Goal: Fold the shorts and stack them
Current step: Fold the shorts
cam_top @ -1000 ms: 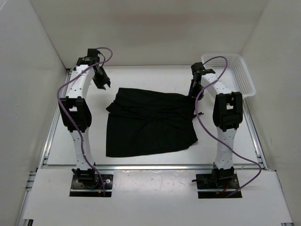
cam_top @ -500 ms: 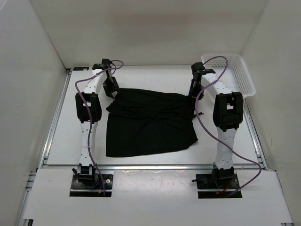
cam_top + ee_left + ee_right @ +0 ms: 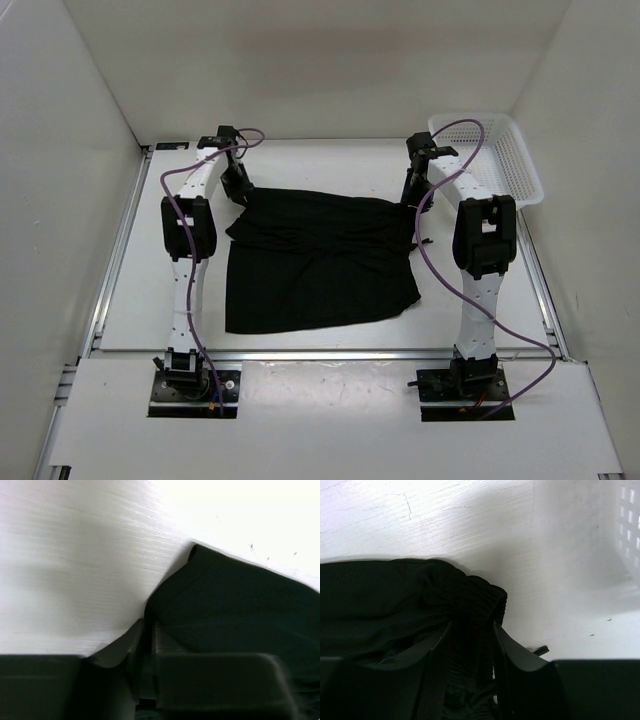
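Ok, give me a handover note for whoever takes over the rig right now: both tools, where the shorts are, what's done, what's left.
Left tool: looks shut on the far left corner of the shorts, fabric edge in its narrow gap.
Right tool: part open around the bunched waistband at the far right corner.
Shorts: spread, wrinkled, mid-table.
Done: far left corner gripped.
Left: fold, then stack.
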Available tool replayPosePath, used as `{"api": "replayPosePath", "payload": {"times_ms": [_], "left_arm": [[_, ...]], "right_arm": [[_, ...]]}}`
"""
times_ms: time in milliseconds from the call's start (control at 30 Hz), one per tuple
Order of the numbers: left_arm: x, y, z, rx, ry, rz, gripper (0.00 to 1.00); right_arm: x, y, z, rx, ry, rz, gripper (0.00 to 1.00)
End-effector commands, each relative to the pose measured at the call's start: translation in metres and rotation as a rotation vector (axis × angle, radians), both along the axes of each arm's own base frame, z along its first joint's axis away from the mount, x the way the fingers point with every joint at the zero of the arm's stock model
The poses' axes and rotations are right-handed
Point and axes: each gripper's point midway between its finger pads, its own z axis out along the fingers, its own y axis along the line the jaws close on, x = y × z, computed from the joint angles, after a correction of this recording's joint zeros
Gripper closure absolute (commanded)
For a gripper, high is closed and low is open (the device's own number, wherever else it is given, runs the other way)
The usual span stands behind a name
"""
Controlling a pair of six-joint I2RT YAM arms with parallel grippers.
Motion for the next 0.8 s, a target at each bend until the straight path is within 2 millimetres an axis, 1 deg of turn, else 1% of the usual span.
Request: {"api": "replayPosePath", "payload": {"times_ms": [0, 33, 67, 133, 167, 200, 233, 300, 333, 367, 400, 467, 533, 567, 600, 633, 667, 700, 767], "left_arm": [[0.008, -0.010, 0.046, -0.021, -0.106, -0.026, 0.80], [0.008, -0.011, 0.046, -0.031, -0.105, -0.030, 0.86], [0.008, -0.012, 0.046, -0.033, -0.104, -0.021, 0.90], [0.010, -0.012, 0.049, -0.034, -0.113, -0.021, 0.90], [0.010, -0.012, 0.055, -0.038, -0.122, -0.012, 0.90], [0.011, -0.011, 0.055, -0.030, -0.123, -0.009, 0.90], [0.014, -0.011, 0.065, -0.032, -0.149, -0.010, 0.90], [0.019, -0.011, 0.080, -0.031, -0.187, 0.003, 0.90], [0.021, -0.011, 0.092, -0.034, -0.214, 0.003, 0.90], [0.023, -0.011, 0.105, -0.037, -0.243, 0.003, 0.90], [0.026, -0.012, 0.113, -0.045, -0.267, 0.015, 0.90], [0.037, -0.013, 0.136, -0.083, -0.340, 0.020, 0.90], [0.043, -0.019, 0.151, -0.123, -0.384, 0.030, 0.90], [0.046, -0.019, 0.153, -0.146, -0.395, 0.027, 0.90], [0.052, -0.022, 0.157, -0.167, -0.418, 0.029, 0.90], [0.053, -0.024, 0.155, -0.177, -0.415, 0.024, 0.90], [0.059, -0.029, 0.161, -0.206, -0.440, 0.020, 0.90], [0.063, -0.032, 0.149, -0.223, -0.417, 0.027, 0.90], [0.073, -0.038, 0.147, -0.257, -0.438, 0.037, 0.90]], "right_arm": [[-0.002, -0.002, 0.005, -0.012, 0.004, 0.011, 0.58], [-0.002, -0.002, 0.005, -0.012, 0.004, 0.011, 0.58], [-0.002, -0.002, 0.005, -0.012, 0.004, 0.011, 0.58], [-0.005, -0.002, 0.005, -0.014, 0.012, 0.011, 0.58], [-0.005, -0.002, 0.005, -0.014, 0.013, 0.011, 0.58], [-0.005, -0.002, 0.005, -0.014, 0.013, 0.011, 0.58], [-0.005, -0.002, 0.005, -0.014, 0.013, 0.011, 0.58], [-0.004, -0.004, 0.005, -0.022, 0.011, 0.008, 0.58], [-0.004, -0.005, 0.005, -0.032, 0.009, 0.004, 0.58], [-0.002, -0.005, 0.008, -0.030, 0.000, 0.004, 0.58], [-0.001, -0.006, 0.008, -0.039, -0.002, 0.001, 0.58], [0.002, -0.006, 0.011, -0.037, -0.012, 0.001, 0.58], [0.007, -0.007, 0.018, -0.042, -0.035, -0.003, 0.58], [0.007, -0.007, 0.018, -0.042, -0.035, -0.003, 0.58], [0.011, -0.006, 0.022, -0.040, -0.049, -0.003, 0.60], [0.012, -0.006, 0.020, -0.041, -0.041, -0.003, 0.60], [0.012, -0.006, 0.020, -0.041, -0.041, -0.003, 0.60], [0.014, -0.004, 0.019, -0.033, -0.040, 0.000, 0.60], [0.016, -0.003, 0.022, -0.031, -0.050, 0.000, 0.60]]}}
